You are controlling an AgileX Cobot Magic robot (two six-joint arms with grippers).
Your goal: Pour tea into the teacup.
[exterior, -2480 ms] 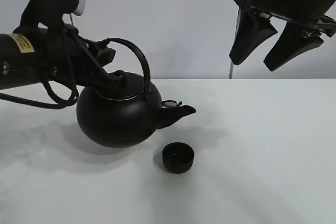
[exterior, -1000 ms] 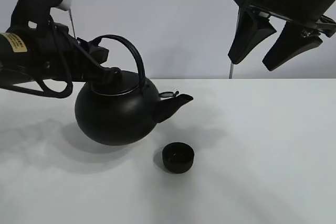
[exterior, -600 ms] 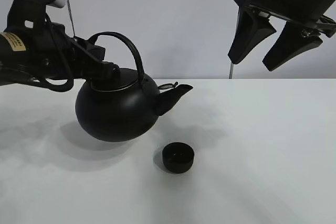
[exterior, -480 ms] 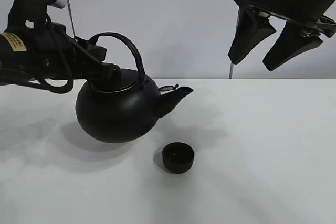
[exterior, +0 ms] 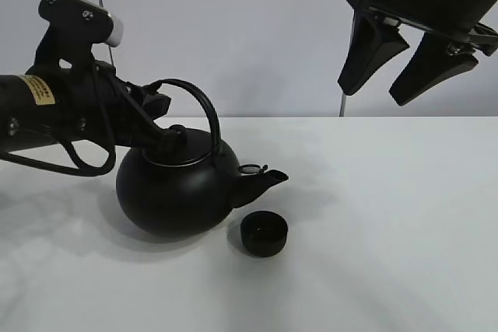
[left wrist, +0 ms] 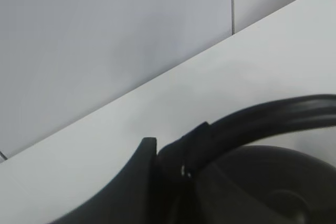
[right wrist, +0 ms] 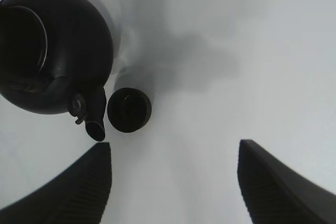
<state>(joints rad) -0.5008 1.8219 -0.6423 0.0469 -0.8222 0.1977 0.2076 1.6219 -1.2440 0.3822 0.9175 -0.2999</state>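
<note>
The big round black kettle sits low at the left, its spout pointing right and ending close beside the teacup, a small low black cup on the white table. My left gripper is shut on the kettle's arched handle near its base. The left wrist view shows the handle and the kettle top. My right gripper hangs open and empty high at the right. The right wrist view shows the kettle and the teacup side by side.
The white table runs back to a pale grey wall. A thin vertical pole stands behind the right gripper.
The kettle has come down and a little to the right. Its spout has dipped from well above the level of the teacup's rim to only a little above it. The right arm has not moved.
</note>
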